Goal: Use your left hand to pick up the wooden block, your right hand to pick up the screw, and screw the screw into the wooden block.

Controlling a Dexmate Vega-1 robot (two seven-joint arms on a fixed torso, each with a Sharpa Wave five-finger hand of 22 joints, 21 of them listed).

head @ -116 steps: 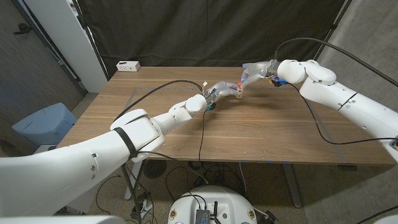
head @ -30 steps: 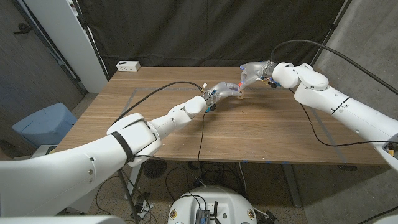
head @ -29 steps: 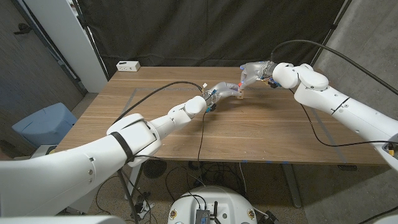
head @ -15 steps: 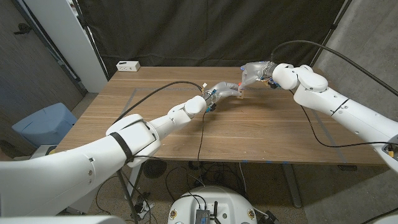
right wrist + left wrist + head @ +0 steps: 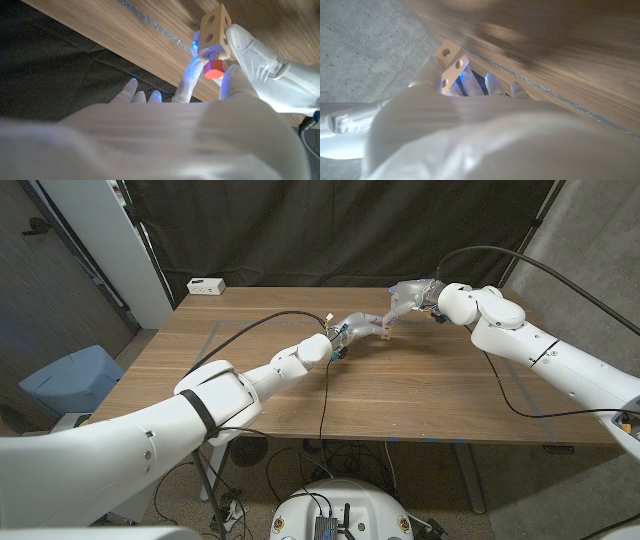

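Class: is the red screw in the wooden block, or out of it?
In: the screw's red head stands a little off the wooden block; part of its shank shows.

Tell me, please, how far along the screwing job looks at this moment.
Both pickups look done: the left hand holds the wooden block above the table, and the right hand pinches the red-headed screw, already at a hole. Whether it is threaded fully home cannot be told.

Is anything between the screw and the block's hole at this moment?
Nothing visible. In the right wrist view the red-headed screw sits in the block, which the left hand holds, with the right hand on the screw.
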